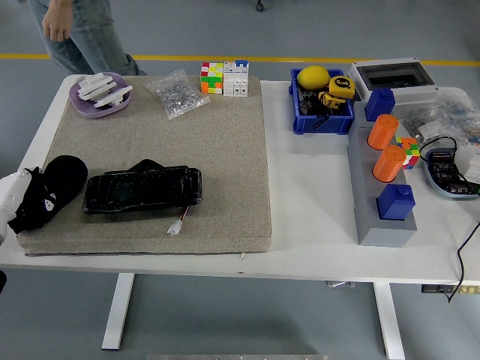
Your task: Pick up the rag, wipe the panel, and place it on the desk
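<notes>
Starting at the far left, the left robot hand (41,199) rests over the mat's (217,142) near corner, black and bunched; whether that dark mass is glove or the rag itself cannot be told, nor how its fingers sit. No separate rag shows. Just beside it lies the panel (142,190), glossy black, flat on the mat, a small white connector (176,227) trailing from its near edge. A rag would be light, limp and easily bunched, best pinched at a fold. The panel looks stiff, slick and scratch-prone, and may slide under wiping. Farther right, the counter (307,202) holds a blue bin (322,120).
</notes>
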Available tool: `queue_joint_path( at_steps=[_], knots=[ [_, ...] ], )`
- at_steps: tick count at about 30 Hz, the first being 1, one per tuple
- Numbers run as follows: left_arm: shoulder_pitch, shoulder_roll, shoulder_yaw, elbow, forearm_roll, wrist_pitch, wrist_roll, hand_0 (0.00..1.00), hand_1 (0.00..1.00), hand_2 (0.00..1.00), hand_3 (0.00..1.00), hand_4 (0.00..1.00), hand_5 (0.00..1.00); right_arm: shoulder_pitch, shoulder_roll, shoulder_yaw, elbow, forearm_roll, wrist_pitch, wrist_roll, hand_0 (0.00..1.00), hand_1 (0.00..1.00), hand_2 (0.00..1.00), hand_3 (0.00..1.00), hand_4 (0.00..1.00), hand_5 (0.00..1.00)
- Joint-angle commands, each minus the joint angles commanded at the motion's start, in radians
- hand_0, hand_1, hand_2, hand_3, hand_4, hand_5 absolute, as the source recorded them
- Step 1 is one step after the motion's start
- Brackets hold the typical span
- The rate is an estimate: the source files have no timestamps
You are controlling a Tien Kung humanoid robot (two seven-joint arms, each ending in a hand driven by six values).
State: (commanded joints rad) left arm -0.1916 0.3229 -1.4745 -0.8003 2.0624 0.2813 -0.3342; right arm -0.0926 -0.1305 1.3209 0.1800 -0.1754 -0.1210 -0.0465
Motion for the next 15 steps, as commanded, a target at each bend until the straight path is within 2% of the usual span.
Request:
queue_joint_path(
  at_steps=[1,2,7,8,13,14,15],
  knots=[
    [0.002,0.000,0.000,-0.002,-0.002,0.000,-0.003,0.695,0.811,0.809,0.655,0.711,0.108,0.000,0.000,0.002,0.000,-0.002,0.000,0.000,0.532,0.605,0.653,0.583,0.998,0.477],
    [0.004,-0.001,-0.001,-0.005,-0.002,0.000,-0.005,0.764,0.851,0.834,0.816,0.908,0.282,0.000,0.000,0.004,0.000,-0.004,0.001,0.001,0.531,0.605,0.653,0.582,0.998,0.479],
    [0.007,-0.002,-0.003,-0.021,-0.013,-0.003,-0.014,0.764,0.851,0.834,0.816,0.908,0.282,0.003,0.000,0.012,0.000,-0.013,0.001,0.001,0.531,0.605,0.653,0.582,0.998,0.479],
    [0.008,-0.002,-0.004,-0.025,-0.015,-0.003,-0.017,0.794,0.864,0.846,0.829,0.986,0.408,0.004,0.000,0.014,0.000,-0.015,0.000,0.001,0.533,0.606,0.653,0.582,0.998,0.479],
    [0.013,-0.004,-0.013,-0.042,-0.024,-0.014,-0.020,0.794,0.864,0.846,0.829,0.986,0.408,0.006,-0.001,0.028,0.000,-0.026,-0.002,0.001,0.533,0.606,0.653,0.582,0.998,0.479],
    [0.015,-0.005,-0.016,-0.046,-0.028,-0.016,-0.023,0.851,0.869,0.845,0.832,0.998,0.537,0.006,0.000,0.030,0.000,-0.028,-0.002,0.001,0.532,0.604,0.653,0.582,0.998,0.478],
    [0.018,-0.006,-0.019,-0.051,-0.034,-0.016,-0.030,0.851,0.869,0.845,0.832,0.998,0.537,0.006,0.000,0.031,0.000,-0.028,-0.002,0.001,0.532,0.604,0.653,0.582,0.998,0.478]
  ],
)
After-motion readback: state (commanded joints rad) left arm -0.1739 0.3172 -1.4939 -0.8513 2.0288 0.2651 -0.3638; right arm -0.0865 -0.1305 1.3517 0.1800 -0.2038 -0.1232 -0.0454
